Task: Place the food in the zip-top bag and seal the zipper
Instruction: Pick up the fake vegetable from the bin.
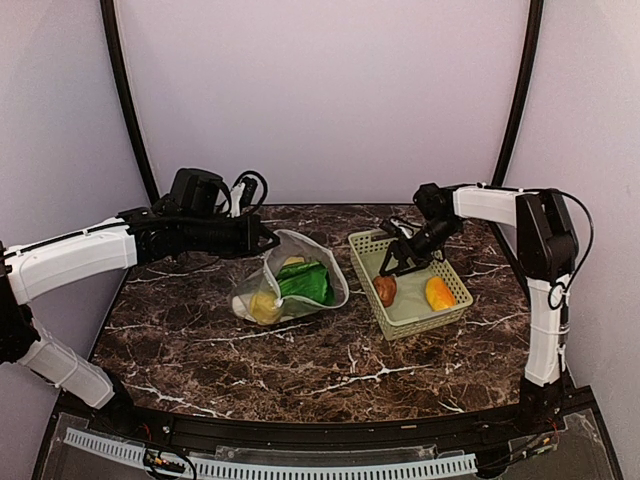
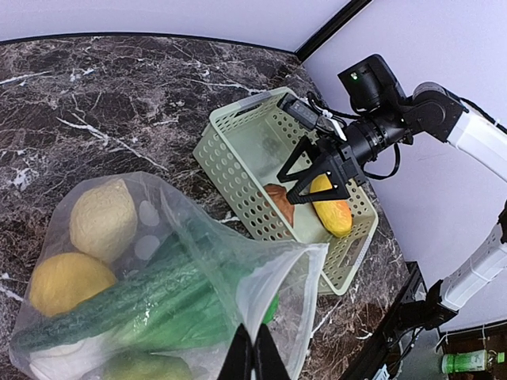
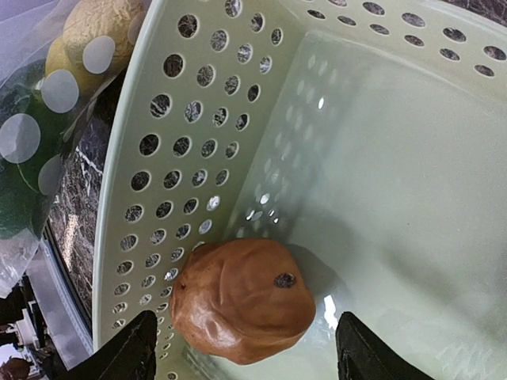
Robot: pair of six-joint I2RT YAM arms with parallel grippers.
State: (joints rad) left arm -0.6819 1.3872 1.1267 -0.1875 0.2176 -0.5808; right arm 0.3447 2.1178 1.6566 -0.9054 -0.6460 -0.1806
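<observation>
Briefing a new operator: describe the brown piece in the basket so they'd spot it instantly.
Find the green basket on the right of the marble table. Of its two pieces, take the one nearer the zip-top bag, under the open right claw. The brown piece is wrinkled; its yellow-orange neighbour is smooth.

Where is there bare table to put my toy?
The near strip of the table, in front of the zip-top bag and the basket, is bare. So is the left side beside the bag. The gap between bag and basket is tight, and the right gripper hangs inside the basket.
</observation>
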